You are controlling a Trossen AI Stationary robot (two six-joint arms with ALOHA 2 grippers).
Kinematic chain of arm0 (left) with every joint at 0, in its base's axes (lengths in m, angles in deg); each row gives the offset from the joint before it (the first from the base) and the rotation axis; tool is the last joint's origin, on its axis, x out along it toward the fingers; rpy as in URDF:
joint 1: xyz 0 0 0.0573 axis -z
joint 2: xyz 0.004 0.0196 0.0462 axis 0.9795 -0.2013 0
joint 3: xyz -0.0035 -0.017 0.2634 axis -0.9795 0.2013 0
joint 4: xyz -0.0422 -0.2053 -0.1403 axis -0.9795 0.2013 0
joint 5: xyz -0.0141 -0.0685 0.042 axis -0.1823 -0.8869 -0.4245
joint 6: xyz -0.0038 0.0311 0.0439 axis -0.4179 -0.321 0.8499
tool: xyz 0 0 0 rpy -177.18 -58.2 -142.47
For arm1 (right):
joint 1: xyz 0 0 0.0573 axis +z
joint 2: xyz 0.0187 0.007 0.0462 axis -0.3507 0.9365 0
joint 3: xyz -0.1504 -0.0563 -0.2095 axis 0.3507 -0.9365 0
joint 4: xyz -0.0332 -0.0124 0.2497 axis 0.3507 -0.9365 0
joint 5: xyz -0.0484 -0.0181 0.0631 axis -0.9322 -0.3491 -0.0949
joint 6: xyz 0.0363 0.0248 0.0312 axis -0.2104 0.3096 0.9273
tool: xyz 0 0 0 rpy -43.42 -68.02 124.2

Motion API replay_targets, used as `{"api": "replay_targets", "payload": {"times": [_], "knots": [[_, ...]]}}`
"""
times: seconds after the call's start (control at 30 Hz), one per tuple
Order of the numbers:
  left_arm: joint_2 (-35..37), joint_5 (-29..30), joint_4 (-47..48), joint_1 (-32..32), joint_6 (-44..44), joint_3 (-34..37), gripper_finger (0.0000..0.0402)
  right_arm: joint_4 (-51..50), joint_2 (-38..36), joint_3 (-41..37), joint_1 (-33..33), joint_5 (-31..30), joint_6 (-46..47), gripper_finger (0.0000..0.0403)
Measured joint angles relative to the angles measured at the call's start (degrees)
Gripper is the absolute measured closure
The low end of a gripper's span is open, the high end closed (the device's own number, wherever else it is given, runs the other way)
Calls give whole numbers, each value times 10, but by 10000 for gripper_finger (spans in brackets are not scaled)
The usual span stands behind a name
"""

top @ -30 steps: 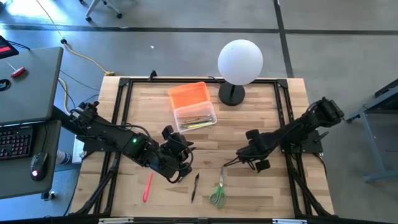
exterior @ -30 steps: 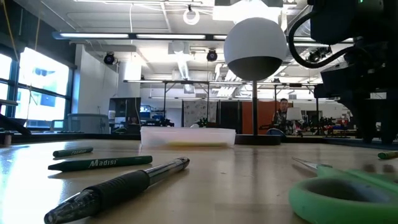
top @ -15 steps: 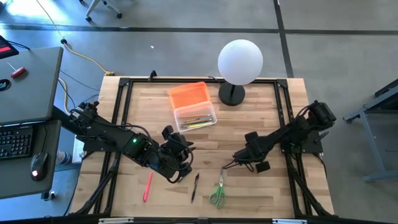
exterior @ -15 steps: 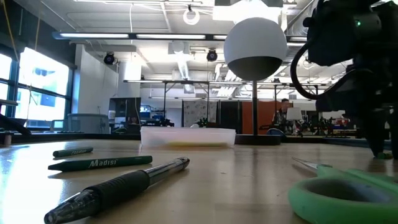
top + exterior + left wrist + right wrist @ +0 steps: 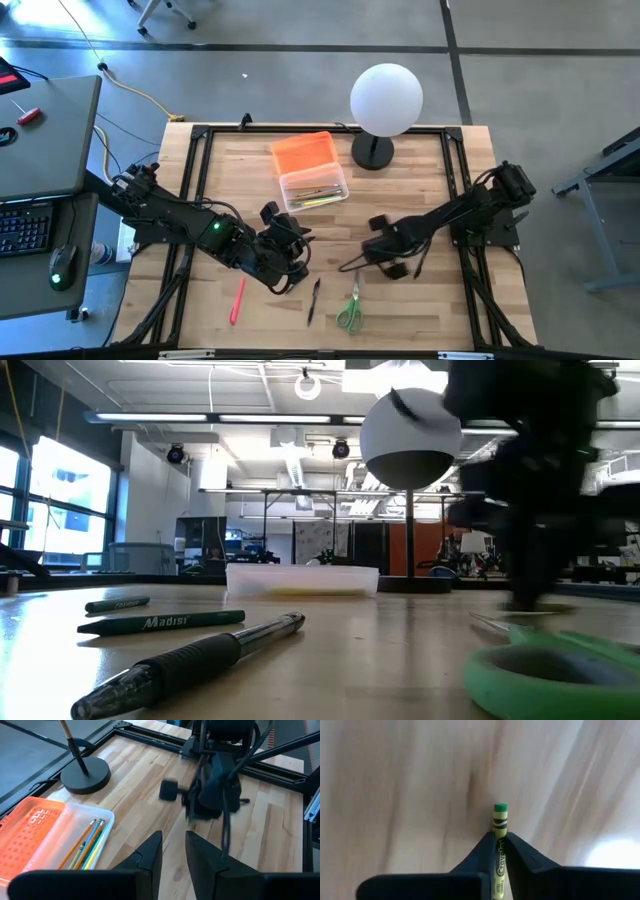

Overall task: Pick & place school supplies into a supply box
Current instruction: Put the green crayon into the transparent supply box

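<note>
The supply box [image 5: 313, 187] is a clear tray holding several pencils, and its orange lid [image 5: 303, 153] lies against its far side. My right gripper [image 5: 385, 255] is low over the table's middle, shut on a yellow pencil [image 5: 498, 850] with a green eraser. A pink-red marker [image 5: 238, 300], a black pen [image 5: 314, 300] and green scissors [image 5: 350, 308] lie flat near the front edge. Two green pencils [image 5: 160, 622] show in the low view. My left gripper [image 5: 285, 262] hovers left of centre, open, with nothing between its fingers [image 5: 150, 855]. My right gripper pinches the yellow pencil's shaft [image 5: 498, 840] between its two fingers, just behind the banded end. The green eraser [image 5: 500, 809] sticks out past the fingertips. The fingers come steeply from above. I cannot tell whether the pencil is clear of the table.
A white globe lamp [image 5: 386, 98] on a black round base [image 5: 372, 152] stands at the far edge, right of the box. A black frame [image 5: 195, 180] runs round the wooden table. Bare wood lies between the box and my right gripper.
My right gripper has moved toward the table's left edge and tipped more steeply downward. It now stands low over the table, just beyond the scissors. My left arm has kept still.
</note>
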Motion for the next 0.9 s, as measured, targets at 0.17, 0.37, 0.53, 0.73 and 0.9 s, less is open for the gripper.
{"api": "replay_targets", "payload": {"times": [0.17, 0.37, 0.53, 0.73, 0.9], "knots": [[0, -2, -1, 0, -1, 0, 284, 125, 0, -1, -22, 20, -7, 394], [0, -13, -2, 0, -2, 0, 284, 150, 0, 1, -41, -7, -50, 396], [0, -14, -2, 0, -2, 0, 284, 96, 0, 45, -64, -30, -98, 398], [0, -13, -2, 0, -2, 0, 284, 76, -1, 147, -96, -148, -211, 400], [2, -6, -10, 0, -2, -2, 284, 170, 17, 179, -151, -198, -280, 400]]}}
